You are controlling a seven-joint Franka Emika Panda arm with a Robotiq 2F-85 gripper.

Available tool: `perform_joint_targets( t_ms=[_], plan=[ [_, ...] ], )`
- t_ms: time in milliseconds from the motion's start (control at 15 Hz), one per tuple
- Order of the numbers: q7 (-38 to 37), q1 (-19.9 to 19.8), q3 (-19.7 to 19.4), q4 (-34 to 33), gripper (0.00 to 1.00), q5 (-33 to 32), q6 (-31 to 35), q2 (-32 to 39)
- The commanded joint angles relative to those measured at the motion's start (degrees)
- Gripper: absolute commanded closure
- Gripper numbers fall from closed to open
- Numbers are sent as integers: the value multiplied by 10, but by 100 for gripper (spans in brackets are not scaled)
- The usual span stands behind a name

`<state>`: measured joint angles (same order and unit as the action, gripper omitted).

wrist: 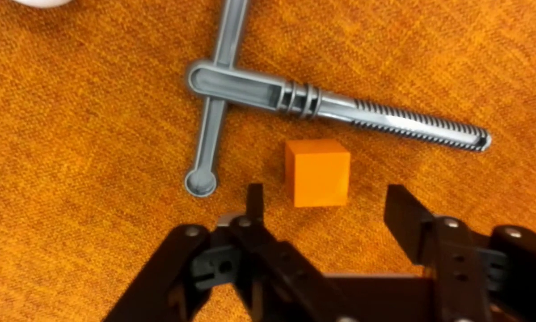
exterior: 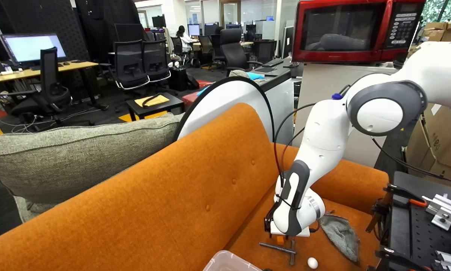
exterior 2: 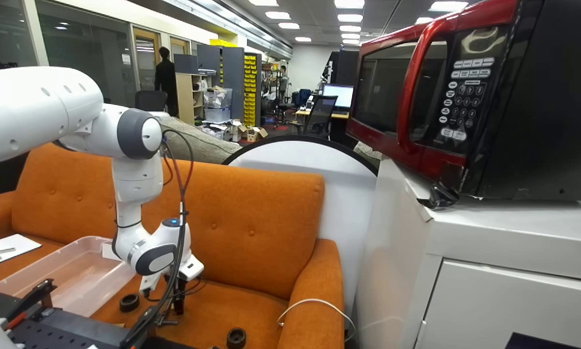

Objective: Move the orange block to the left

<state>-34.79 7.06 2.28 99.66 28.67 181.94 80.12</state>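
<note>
The orange block [wrist: 321, 179] is a small bright cube on the darker orange sofa seat. In the wrist view it appears between my two dark fingertips and slightly beyond them, with a gap on both sides. My gripper [wrist: 326, 193] is open and empty, pointing down. The block also shows in an exterior view [exterior: 280, 240], just below the gripper. In an exterior view the gripper [exterior 2: 179, 303] is low over the seat, and I cannot make out the block there. The grey T-shaped tool [wrist: 245, 87] lies close to the block, apart from it.
A small white ball [exterior: 312, 262] and a grey cloth [exterior: 340, 235] lie on the seat. A clear plastic bin [exterior 2: 84, 286] and dark rings [exterior 2: 129, 303] are also there. The sofa backrest [exterior 2: 251, 203] rises behind the arm. A black perforated table [exterior: 413, 226] stands in front.
</note>
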Motion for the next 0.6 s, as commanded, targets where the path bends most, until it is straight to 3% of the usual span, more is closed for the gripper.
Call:
perform_joint_targets(
  t_ms=[0, 533],
  plan=[
    [21, -29, 26, 20, 0, -4, 17, -20],
    [55, -74, 75, 131, 0, 2, 90, -100]
  ],
)
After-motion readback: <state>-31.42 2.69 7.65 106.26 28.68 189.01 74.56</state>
